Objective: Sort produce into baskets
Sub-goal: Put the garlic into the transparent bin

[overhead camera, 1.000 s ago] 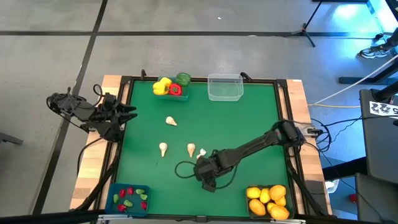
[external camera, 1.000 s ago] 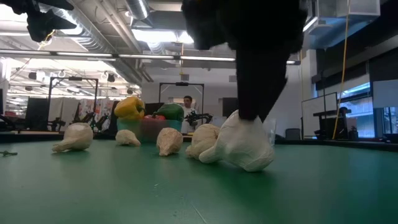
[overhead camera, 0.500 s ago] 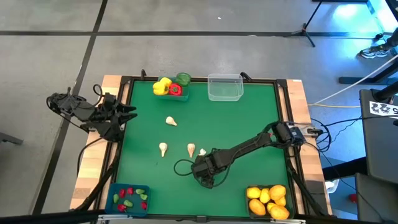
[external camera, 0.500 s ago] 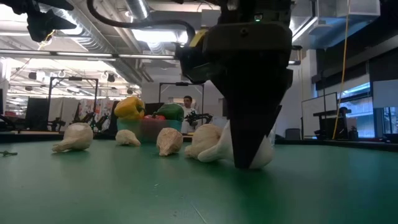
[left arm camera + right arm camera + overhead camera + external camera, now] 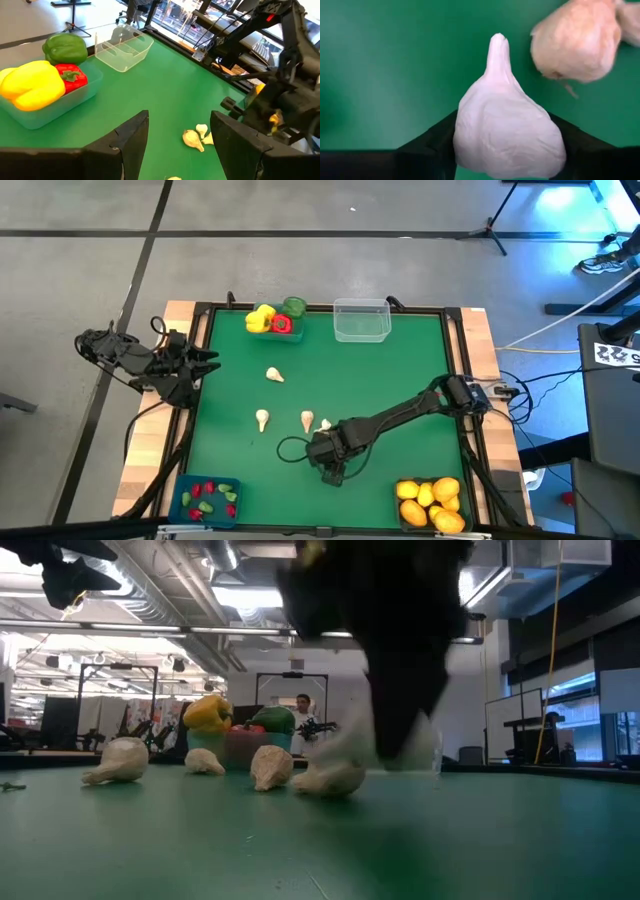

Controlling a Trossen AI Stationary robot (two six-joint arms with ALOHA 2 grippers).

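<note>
Desk (image 5: 400, 370) holdings as I read them from the console, left to right.

1. Left gripper (image 5: 205, 367): parked over the desk's left edge, fingers spread, holding nothing. Waiting.
2. Teal basket (image 5: 207, 502), near left corner: small red and green pieces inside.
3. Pepper basket (image 5: 275, 327), far edge, left of centre: yellow bell pepper (image 5: 260, 317), red one (image 5: 282, 324) and green one (image 5: 295, 306) heaped above the rim.
4. Loose garlic bulbs on the green mat: one mid-desk (image 5: 274, 375), one nearer me (image 5: 262, 418), one further right (image 5: 307, 419), and another (image 5: 325, 424) just beside the right arm's wrist.
5. Right gripper (image 5: 506, 150): low over the mat near the desk's centre front, pinching a garlic bulb (image 5: 506, 135) by its broad base, stem pointing away. In the low view the bulb appears just clear of the mat.
6. Clear basket (image 5: 361, 320), far edge, centre right: I see nothing in it; I judge it the garlic's destination.
7. Citrus basket (image 5: 430, 502), near right corner: full of yellow-orange fruit.

Risks noted: the grip sits on the bulb's rounded base, so I judge it could squirt out during the long carry to the far edge. A neighbouring bulb (image 5: 576, 40) lies close; a low sweep would knock it. The clear basket looks light; a clumsy drop could shove it.
</note>
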